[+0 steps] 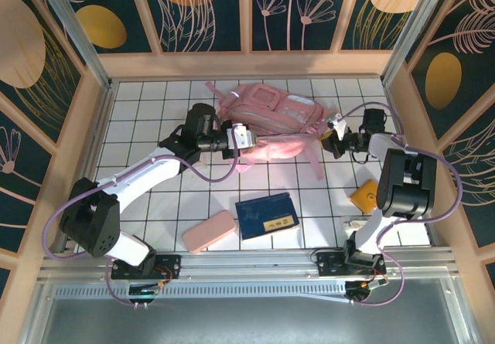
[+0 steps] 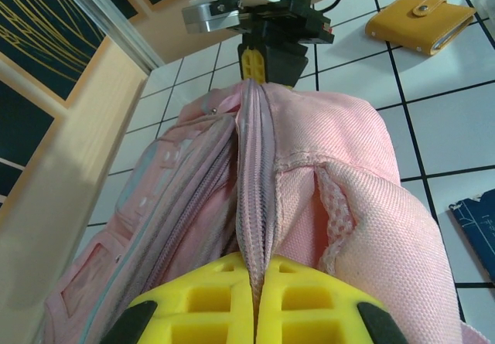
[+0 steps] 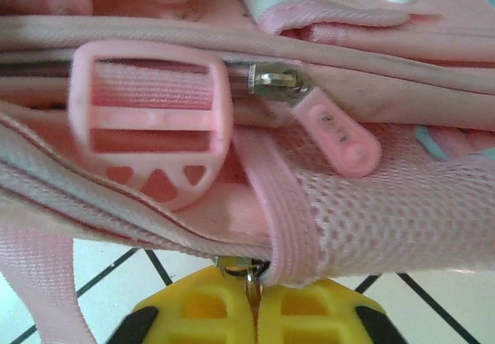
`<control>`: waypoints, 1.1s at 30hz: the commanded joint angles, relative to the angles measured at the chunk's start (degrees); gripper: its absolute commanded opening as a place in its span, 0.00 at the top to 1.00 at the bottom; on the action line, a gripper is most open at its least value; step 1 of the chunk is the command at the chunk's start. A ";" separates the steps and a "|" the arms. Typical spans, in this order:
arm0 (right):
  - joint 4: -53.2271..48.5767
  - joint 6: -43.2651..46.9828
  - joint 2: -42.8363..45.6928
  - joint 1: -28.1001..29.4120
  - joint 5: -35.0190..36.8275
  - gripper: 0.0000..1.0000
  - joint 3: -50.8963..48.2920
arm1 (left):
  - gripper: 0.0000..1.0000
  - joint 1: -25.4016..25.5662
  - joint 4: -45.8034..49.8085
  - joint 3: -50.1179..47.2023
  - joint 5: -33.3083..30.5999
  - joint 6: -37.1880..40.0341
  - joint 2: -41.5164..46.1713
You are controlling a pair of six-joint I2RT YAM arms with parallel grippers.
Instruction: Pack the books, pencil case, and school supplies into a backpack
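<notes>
Backpack [image 1: 271, 120] cloth is pinched from both ends. Our left end effector [image 2: 255, 270] has its yellow fingers [image 2: 209, 301] pressed together on the zipper seam [image 2: 254, 182], and our right end effector [image 3: 251, 286] is clamped on a metal zipper pull [image 3: 246, 269]. Between them the bag lies on its side at the far middle of the tabletop [image 1: 155, 104]. Its long axis runs left to right, its pocketed front is turned up and away from us, and its straps [image 1: 315, 158] trail toward the near edge. We judge it soft, light and floppy, so it will sag and fold; seam, pull tab and webbing look like the firm holds.
</notes>
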State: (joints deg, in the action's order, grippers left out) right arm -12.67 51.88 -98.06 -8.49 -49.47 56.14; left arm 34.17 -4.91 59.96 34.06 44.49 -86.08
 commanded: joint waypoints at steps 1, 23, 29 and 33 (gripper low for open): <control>-0.92 0.43 0.71 -0.12 -2.49 1.00 0.11 | 1.00 0.10 -6.61 2.79 4.36 -0.21 2.29; -16.91 6.61 14.02 13.19 8.33 1.00 -0.46 | 1.00 3.93 -11.30 2.08 -3.68 -3.60 -4.76; -21.18 6.60 15.16 19.44 3.59 1.00 4.08 | 1.00 6.62 -15.05 0.65 -1.62 -5.06 -7.42; -27.62 8.42 16.60 19.75 2.42 1.00 6.43 | 1.00 6.87 -15.94 -1.06 0.66 -3.62 -8.51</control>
State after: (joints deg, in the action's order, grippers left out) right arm -33.93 57.34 -85.73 7.01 -32.51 58.63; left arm 37.85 -13.63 60.07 28.71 40.82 -92.09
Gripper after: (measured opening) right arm 0.042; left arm 0.048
